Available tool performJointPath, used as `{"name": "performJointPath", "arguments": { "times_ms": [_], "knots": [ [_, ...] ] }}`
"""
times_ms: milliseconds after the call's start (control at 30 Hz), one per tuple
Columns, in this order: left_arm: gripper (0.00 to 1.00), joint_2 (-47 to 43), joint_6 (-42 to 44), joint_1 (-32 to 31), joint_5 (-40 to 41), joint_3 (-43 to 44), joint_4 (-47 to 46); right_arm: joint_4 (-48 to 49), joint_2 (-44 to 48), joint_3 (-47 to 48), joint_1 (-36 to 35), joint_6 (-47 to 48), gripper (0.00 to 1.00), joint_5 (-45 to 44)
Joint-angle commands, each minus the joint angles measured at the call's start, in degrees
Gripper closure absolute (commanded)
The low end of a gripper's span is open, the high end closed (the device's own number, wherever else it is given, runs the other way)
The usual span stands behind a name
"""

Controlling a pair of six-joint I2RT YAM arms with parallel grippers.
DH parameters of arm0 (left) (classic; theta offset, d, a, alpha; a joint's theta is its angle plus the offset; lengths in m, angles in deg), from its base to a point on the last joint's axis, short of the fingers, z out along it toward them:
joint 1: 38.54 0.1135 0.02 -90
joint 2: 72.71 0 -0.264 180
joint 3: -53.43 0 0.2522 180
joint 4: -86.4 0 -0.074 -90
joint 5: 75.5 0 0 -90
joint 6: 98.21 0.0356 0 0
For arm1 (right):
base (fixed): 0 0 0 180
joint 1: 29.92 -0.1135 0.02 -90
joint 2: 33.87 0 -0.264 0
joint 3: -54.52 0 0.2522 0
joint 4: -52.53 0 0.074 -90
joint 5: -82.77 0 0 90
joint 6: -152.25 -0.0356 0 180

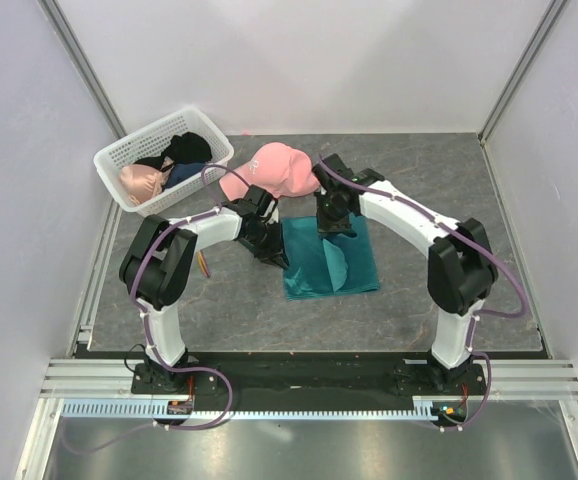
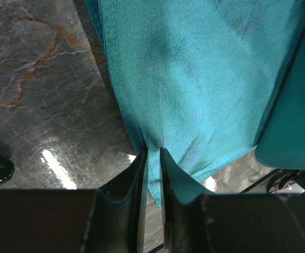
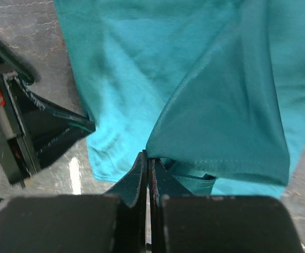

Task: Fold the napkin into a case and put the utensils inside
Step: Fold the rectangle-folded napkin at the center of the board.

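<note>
Desk [image 1: 449,180]: the napkin [image 1: 354,270] lies mid-desk, slightly toward the right edge. It is partly folded, with a darker flap turned over its middle. The outline is close to square, so you have no clear long axis yet. Judged: the case is not formed.

Left gripper [image 1: 272,250]: clenched on a pinch of the napkin's left edge, about midway along it. The wrist view shows cloth running up between the fingers.

Right gripper [image 1: 333,226]: clenched on the napkin's raised flap.

Key relation: both grips sit on the far-left part of the cloth. The free cloth lies toward the desk's near and right edges. Judged: your fold should carry the held edges that way to narrow the strip.

Utensil [image 1: 205,266]: an orange sliver shows just right of the left arm's elbow, apart from the napkin. The fork is not seen.
</note>
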Motion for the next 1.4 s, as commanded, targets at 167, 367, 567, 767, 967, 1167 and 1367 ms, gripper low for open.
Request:
{"name": "performJointPath", "arguments": {
  "times_ms": [167,367,567,767,967,1167,1367],
  "knots": [
    [0.79,-0.4,0.1,-0.2,1.9,-1.1,-1.9,1.5,-6.1,6.5,-2.0,-2.9,1.00,0.3],
    [0.79,-0.4,0.0,-0.2,1.6,-1.3,-2.1,2.0,-8.0,6.7,-2.4,-3.6,1.00,0.8],
    [0.79,-0.3,-0.1,-0.2,1.6,-1.9,-2.7,2.8,-9.7,6.9,-2.5,-4.2,1.00,1.1],
    [0.79,0.1,-0.1,-0.3,1.6,-2.1,-3.0,3.2,-12.0,8.2,-2.7,-4.5,1.00,2.1],
    [0.78,-1.3,-0.5,-0.2,0.5,-2.1,-3.0,3.9,-15.1,10.4,-2.9,-4.5,0.94,4.5],
    [0.69,-6.3,-0.5,0.9,-1.4,-2.6,-1.5,1.4,-10.5,14.2,-2.5,-2.9,0.59,8.0],
    [0.63,-10.0,0.1,2.7,-4.4,-3.3,-1.0,0.6,-1.2,7.8,0.5,-3.2,0.48,10.7]
  ]
}}
